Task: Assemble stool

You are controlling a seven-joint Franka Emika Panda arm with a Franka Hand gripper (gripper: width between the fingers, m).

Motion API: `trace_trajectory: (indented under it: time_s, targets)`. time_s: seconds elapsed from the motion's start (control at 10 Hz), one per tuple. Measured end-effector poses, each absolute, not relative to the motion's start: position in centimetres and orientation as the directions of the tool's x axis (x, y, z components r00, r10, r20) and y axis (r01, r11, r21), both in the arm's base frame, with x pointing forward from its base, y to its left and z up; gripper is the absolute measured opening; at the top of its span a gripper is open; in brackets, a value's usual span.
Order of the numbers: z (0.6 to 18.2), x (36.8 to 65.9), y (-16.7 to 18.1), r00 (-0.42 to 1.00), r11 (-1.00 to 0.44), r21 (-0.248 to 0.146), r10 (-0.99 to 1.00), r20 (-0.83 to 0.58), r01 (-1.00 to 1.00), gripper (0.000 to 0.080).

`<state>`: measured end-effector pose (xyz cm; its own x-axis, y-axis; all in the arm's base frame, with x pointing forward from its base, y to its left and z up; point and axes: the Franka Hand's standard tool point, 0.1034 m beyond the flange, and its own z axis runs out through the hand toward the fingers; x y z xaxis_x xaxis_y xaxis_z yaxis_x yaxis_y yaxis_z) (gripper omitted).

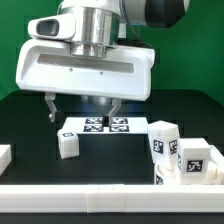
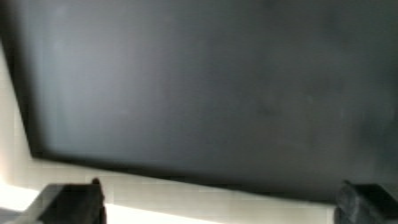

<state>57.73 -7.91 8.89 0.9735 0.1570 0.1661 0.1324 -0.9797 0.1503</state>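
1. Claw status. My claw (image 1: 81, 108) hangs under the wide white wrist housing (image 1: 85, 65), just above the desk (image 1: 25, 125). The two dark fingers (image 1: 50, 106) are spread wide and point down. A large part of the marker board shows in the gap between them. Nothing is pinched.

2. Wrist view check. Both fingertips (image 2: 71, 203) appear at the picture's edge, far apart. Between them lies only the blurred dark desk surface, with a pale strip (image 2: 15, 120) along one side.

3. Marker board. The marker board (image 1: 95, 125) lies flat on the desk behind my claw in the exterior view, tags facing up. Nothing rests on it.

4. Stool parts.
- One small white leg block (image 1: 67, 144) stands on the desk just in front of the marker board's corner on the exterior view's left. It is apart from my fingers. Its markings are too small to read.
- Two tagged leg blocks stand at the exterior view's right, close together. The rear block (image 1: 163, 138) is just beside the marker board. The front block (image 1: 193, 158) is nearer the desk's front edge.

5. Surroundings. A low white rail (image 1: 100, 196) runs along the front of the desk. A plain white block (image 1: 4, 155) sits at the exterior view's left edge, well apart from the stool parts.
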Motion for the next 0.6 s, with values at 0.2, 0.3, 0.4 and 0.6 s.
trace_trajectory:
  time_s: [0.2,0.3,0.4,0.6]
  targets:
    - [8.4,57.0,-8.6,0.945,-0.941,0.169,0.312,0.103,0.292,0.0649]
    - [8.2,56.6,-9.4,0.947,-0.943,0.154,0.311,0.081,0.296,0.0649]
    - [8.3,56.7,-9.0,0.962,-0.958,0.145,0.26,0.077,0.247,0.0649]
    - [8.1,56.4,-8.9,0.967,-0.962,0.132,0.247,0.054,0.239,0.0649]
